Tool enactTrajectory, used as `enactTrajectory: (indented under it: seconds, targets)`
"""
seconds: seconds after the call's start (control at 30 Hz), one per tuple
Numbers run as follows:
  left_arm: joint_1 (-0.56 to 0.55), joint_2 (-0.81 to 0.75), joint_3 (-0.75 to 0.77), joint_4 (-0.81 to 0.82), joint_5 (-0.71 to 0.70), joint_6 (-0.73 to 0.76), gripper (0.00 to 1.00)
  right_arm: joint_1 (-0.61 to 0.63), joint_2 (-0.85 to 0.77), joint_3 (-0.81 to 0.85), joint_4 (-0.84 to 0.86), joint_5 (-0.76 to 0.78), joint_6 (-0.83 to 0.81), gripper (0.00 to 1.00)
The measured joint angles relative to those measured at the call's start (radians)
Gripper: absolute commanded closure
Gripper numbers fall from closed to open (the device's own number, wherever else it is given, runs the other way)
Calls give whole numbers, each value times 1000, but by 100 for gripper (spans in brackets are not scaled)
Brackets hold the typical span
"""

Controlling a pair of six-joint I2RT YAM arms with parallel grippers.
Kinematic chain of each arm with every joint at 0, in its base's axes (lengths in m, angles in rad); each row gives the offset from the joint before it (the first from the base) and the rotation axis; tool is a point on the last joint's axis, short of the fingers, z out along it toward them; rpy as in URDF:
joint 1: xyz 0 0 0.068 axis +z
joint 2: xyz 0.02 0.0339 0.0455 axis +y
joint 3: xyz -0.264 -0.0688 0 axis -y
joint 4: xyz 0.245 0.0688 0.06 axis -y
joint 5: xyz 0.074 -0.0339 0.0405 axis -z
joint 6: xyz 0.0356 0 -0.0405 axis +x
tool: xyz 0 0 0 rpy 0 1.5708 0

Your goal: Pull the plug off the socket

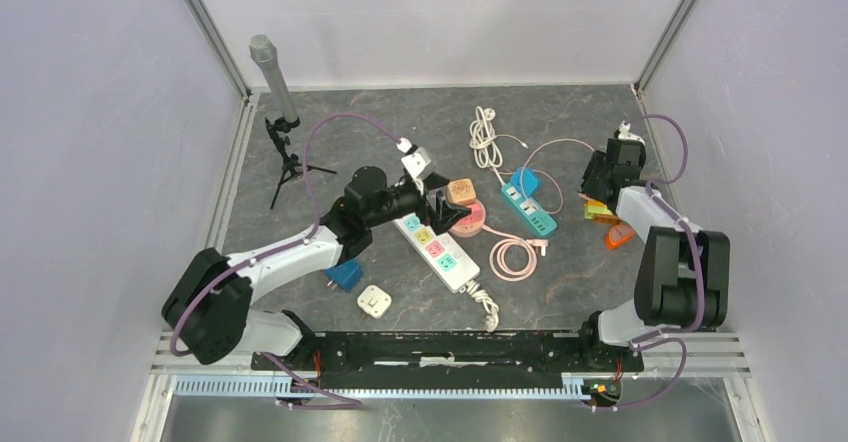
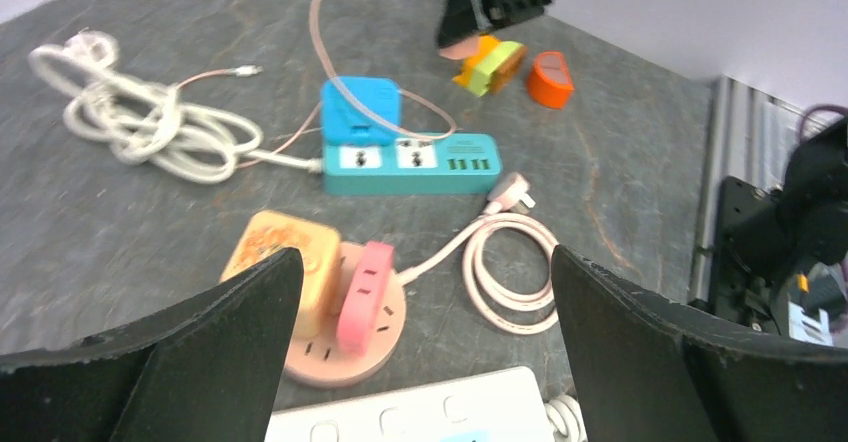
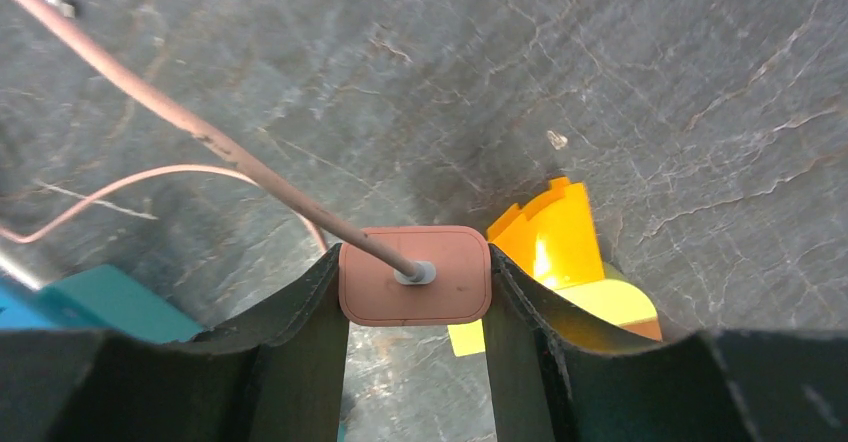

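A round pink socket (image 2: 340, 347) lies on the dark table with a yellow-orange plug (image 2: 285, 252) and a pink plug (image 2: 365, 292) standing in it. My left gripper (image 2: 425, 262) hangs open well above the table and to the left of it; in the top view it (image 1: 447, 205) sits beside the socket (image 1: 470, 224). My right gripper (image 3: 415, 262) is shut on a salmon plug (image 3: 415, 274) with a thin pink cable, held above the table at the far right (image 1: 600, 177). A teal power strip (image 2: 410, 167) carries a blue plug (image 2: 360, 112).
A white power strip (image 1: 438, 252) lies under the left wrist. Yellow-orange pieces (image 1: 600, 212) and an orange piece (image 1: 620, 234) lie by the right gripper. There is also a coiled pink cord (image 1: 515, 257), a white cable bundle (image 1: 485, 137), a microphone stand (image 1: 275, 72), and a blue adapter (image 1: 345, 275) and a white adapter (image 1: 374, 301).
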Motion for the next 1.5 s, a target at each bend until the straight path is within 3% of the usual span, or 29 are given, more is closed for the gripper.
enactTrajectory:
  seconds: [0.27,0.53,0.8,1.0,1.3,1.43,1.5]
  targets:
    - [20,-66,126,-315,-232,-56,0,-36,128,45,22,-102,-5,34]
    - [106,-69,122,-378,-262,-181,0,-34,126,48,9,-123,-18,13]
    - [127,-101,122,-476,-364,-281,0,-34,-24,37,17,-140,-32,11]
    - [251,-167,110,-518,-382,-408,0,-25,-204,-68,168,-314,-45,11]
    - [268,-132,157,-596,-243,-461,6,99,-125,-88,262,-459,-52,9]
    - [211,-105,205,-599,-197,-462,6,124,-40,-90,286,-484,-51,15]
    - [169,-87,237,-599,-190,-462,6,126,5,-90,294,-506,-51,22]
